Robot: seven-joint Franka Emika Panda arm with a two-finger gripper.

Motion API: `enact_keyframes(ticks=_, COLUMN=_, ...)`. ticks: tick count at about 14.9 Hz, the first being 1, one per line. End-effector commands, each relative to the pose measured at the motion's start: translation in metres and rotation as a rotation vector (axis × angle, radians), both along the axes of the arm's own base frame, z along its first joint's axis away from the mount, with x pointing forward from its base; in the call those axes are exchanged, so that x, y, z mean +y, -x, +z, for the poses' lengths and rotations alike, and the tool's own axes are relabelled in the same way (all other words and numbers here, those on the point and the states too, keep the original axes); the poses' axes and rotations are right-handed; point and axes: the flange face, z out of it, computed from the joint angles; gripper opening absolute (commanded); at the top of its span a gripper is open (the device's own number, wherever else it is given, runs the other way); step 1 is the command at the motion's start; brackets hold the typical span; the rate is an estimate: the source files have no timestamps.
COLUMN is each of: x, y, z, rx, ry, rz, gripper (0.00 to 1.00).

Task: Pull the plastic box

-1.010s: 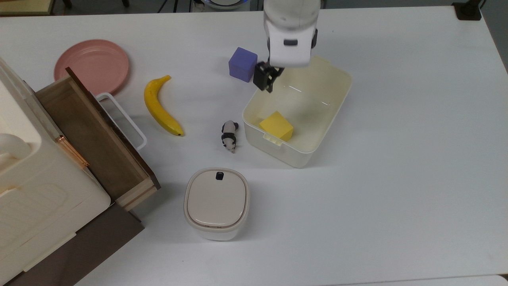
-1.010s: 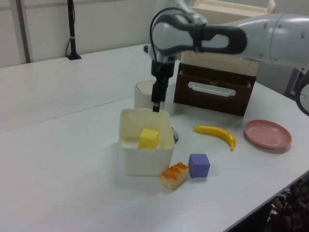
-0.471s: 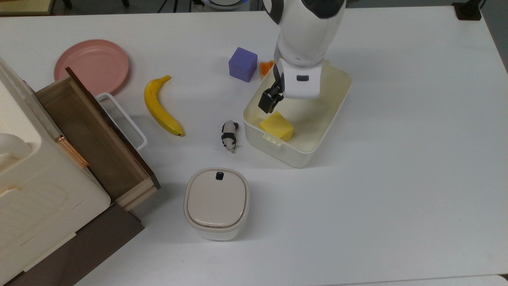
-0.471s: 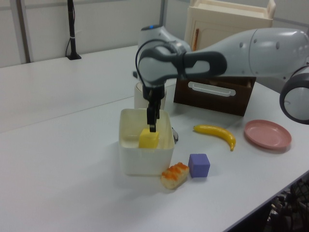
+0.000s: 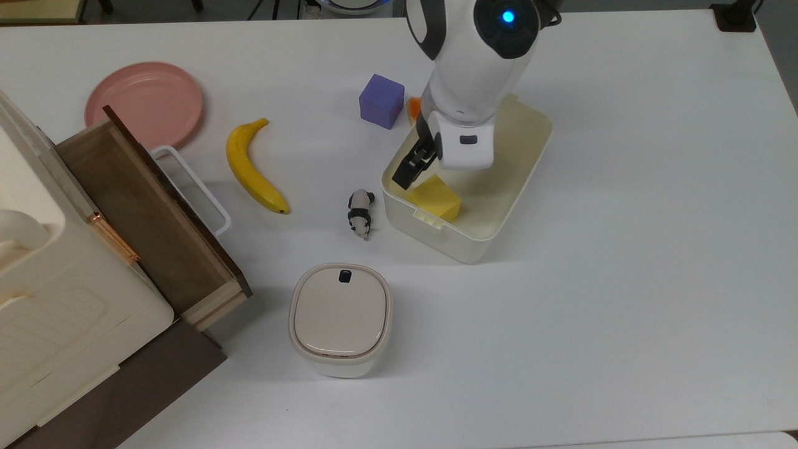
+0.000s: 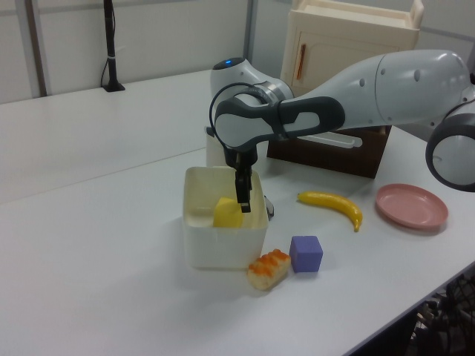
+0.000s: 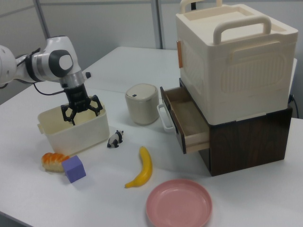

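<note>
We see the plastic box (image 5: 499,212) standing open on the white tabletop (image 5: 623,280), near the middle of the top view, with a yellow block (image 5: 434,197) lying inside at the end nearest the top view's lower left. The gripper (image 7: 80,109) hangs down into the box beside that block, close to the box's wall on the top view's left. In the right view its jaws stand spread apart with nothing between them, and we cannot tell whether either fingertip touches the wall or the block.

Just outside the box, on the top view's upper left, a purple cube (image 5: 381,101) sits on the tabletop, and an orange-topped bread roll (image 6: 268,268) lies between cube and box, right against the box's foot in the left view. A small panda figure (image 5: 360,213) stands just beside the box's lower-left corner in the top view. Farther toward the top view's left lie a banana (image 5: 252,168) and a pink plate (image 5: 144,103), well apart from the box. A lidded container (image 5: 340,318) with a black button sits below the panda in the top view. A cream cabinet (image 7: 232,56) on a dark base has its wooden drawer (image 7: 187,118) pulled open.
</note>
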Motion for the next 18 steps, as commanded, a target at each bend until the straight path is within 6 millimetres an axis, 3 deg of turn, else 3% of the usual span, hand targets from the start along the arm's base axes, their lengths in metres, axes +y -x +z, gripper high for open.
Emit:
enact_keyframes(ticks=1, x=-0.032, y=0.001, z=0.007, rx=0.001, ry=0.025, rz=0.051, gripper=1.0)
enact_keyframes(ticks=10, x=-0.071, y=-0.011, z=0.011, rx=-0.011, ry=0.053, rz=0.067, gripper=1.0)
enact_keyframes(ticks=14, x=-0.076, y=-0.016, z=0.02, rx=-0.033, ry=0.056, rz=0.06, gripper=1.0)
enact_keyframes(ticks=16, x=-0.069, y=-0.012, z=0.031, rx=-0.04, ry=0.046, rz=0.049, gripper=1.0)
enact_keyframes(ticks=18, x=-0.064, y=0.001, z=0.06, rx=-0.038, ry=0.028, rz=0.038, gripper=1.0)
